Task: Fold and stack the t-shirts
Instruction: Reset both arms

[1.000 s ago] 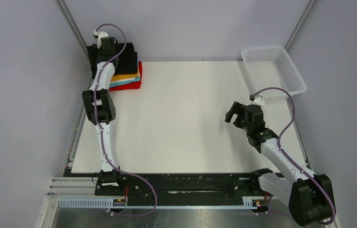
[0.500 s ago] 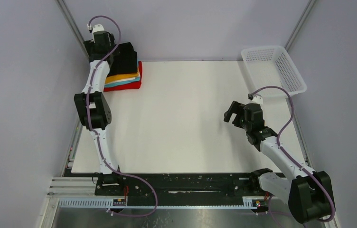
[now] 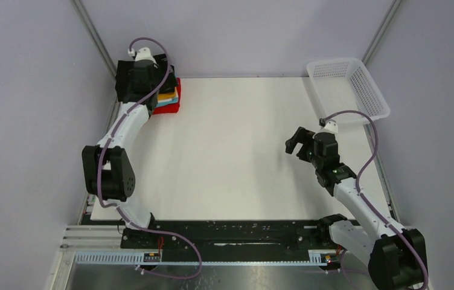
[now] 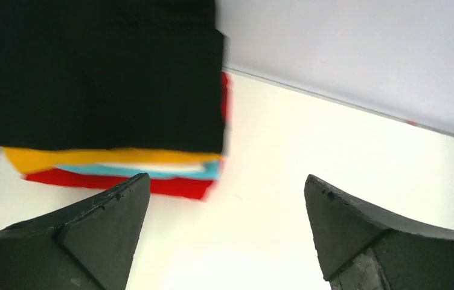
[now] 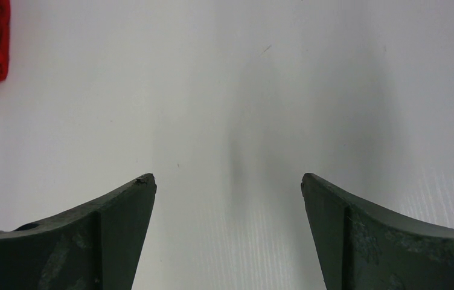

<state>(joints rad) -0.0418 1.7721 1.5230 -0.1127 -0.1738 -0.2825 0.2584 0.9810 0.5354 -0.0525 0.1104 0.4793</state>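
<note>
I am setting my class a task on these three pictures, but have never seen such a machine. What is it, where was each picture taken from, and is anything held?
These are two robot arms bolted at the near edge of a table. The wide picture comes from a fixed camera above and behind them. The other two come from cameras on the wrists; the dark wedges at the bottom are each arm's fingers. The left gripper is open, facing a stack of folded t-shirts in the far left corner: a black shirt on top, then orange, teal and red. The right gripper is open above the table. Neither holds anything. A white mesh basket sits at the far right corner.
</note>
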